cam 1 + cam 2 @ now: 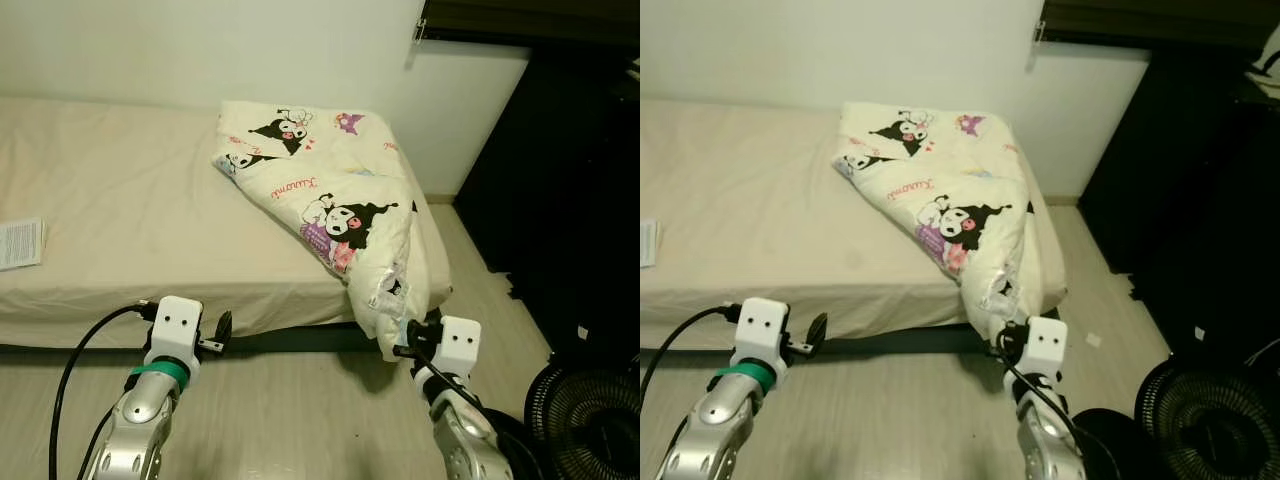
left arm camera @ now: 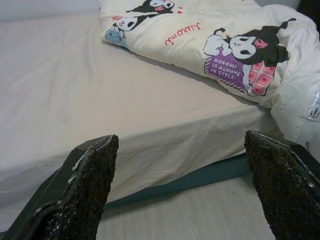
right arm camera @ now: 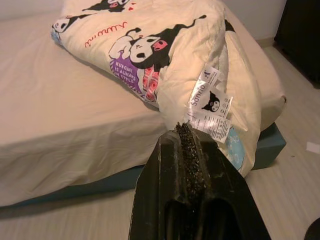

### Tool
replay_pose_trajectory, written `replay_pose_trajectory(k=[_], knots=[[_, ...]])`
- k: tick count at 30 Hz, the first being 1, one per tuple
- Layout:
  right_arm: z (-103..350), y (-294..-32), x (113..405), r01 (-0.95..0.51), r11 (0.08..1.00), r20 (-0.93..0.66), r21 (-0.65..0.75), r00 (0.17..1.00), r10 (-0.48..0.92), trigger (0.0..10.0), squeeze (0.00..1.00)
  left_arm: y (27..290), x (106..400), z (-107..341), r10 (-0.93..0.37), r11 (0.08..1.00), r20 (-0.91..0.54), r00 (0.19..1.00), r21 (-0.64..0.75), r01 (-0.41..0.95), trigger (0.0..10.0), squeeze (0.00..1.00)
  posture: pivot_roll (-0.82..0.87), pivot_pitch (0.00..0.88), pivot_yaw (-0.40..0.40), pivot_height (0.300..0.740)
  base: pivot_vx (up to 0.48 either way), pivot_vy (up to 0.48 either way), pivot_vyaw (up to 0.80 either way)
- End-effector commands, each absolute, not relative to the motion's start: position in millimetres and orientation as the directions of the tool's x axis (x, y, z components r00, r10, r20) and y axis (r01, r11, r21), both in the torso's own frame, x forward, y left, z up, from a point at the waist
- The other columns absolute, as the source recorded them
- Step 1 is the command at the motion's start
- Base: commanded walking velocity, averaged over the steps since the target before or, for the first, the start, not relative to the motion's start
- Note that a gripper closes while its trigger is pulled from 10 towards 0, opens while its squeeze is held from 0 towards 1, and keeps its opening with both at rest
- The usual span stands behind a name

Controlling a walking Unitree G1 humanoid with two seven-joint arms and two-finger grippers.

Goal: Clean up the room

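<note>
A cream comforter [image 1: 320,190] printed with black cartoon characters lies folded on the right end of the bed [image 1: 130,200]. Its lower corner, with white tags [image 3: 210,110], hangs over the bed's front right corner toward the floor. My right gripper [image 3: 184,129] is shut with nothing between its fingers, its tip just below those tags. My left gripper [image 2: 181,140] stands wide open, low in front of the bed's front edge and left of the comforter, with nothing in it.
A printed paper [image 1: 20,243] lies on the beige sheet at the far left. Dark furniture [image 1: 570,180] stands to the right, with a black fan [image 1: 590,420] on the floor before it. A small white scrap [image 1: 1095,340] lies on the wood floor [image 1: 300,420].
</note>
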State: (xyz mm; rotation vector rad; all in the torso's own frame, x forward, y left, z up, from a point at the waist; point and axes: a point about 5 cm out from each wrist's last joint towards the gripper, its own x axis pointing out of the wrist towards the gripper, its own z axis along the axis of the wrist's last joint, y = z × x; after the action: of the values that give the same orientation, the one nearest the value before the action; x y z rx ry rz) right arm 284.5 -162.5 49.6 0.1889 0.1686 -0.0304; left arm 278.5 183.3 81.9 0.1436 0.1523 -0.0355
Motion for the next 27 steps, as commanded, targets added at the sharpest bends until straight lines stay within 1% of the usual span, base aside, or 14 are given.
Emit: replay_pose_trajectory(k=[1, 7, 15, 27], knots=[[45.3, -164.7, 282.8, 0.067, 0.983, -0.195, 0.173, 0.980, -0.033, 10.0, 0.00, 182.0, 279.0, 81.2, -0.026, 0.989, -0.157, 0.987, 0.142, 0.049, 10.0, 0.00, 0.10, 0.000, 0.003, 0.740, 0.000, 0.000, 0.00], [40.6, -167.9, 281.2, 0.106, 0.981, -0.223, 0.164, 0.972, -0.067, 10.0, 0.00, 180.8, 279.7, 80.9, -0.023, 0.988, -0.166, 0.986, 0.144, 0.047, 10.0, 0.00, 0.10, 0.000, 0.003, 0.740, 0.000, 0.000, 0.00], [39.4, -169.6, 281.7, 0.120, 0.981, -0.226, 0.153, 0.971, -0.083, 10.0, 0.00, 178.0, 279.7, 82.6, -0.041, 0.989, -0.160, 0.986, 0.131, 0.063, 10.0, 0.00, 0.11, 0.000, 0.004, 0.740, 0.000, 0.000, 0.00], [37.4, -172.2, 282.3, 0.147, 0.979, -0.244, 0.140, 0.964, -0.110, 10.0, 0.00, 177.5, 283.1, 84.2, -0.046, 0.989, -0.157, 0.987, 0.130, 0.067, 10.0, 0.00, 0.11, 0.000, 0.002, 0.740, 0.294, 0.000, 0.00]])
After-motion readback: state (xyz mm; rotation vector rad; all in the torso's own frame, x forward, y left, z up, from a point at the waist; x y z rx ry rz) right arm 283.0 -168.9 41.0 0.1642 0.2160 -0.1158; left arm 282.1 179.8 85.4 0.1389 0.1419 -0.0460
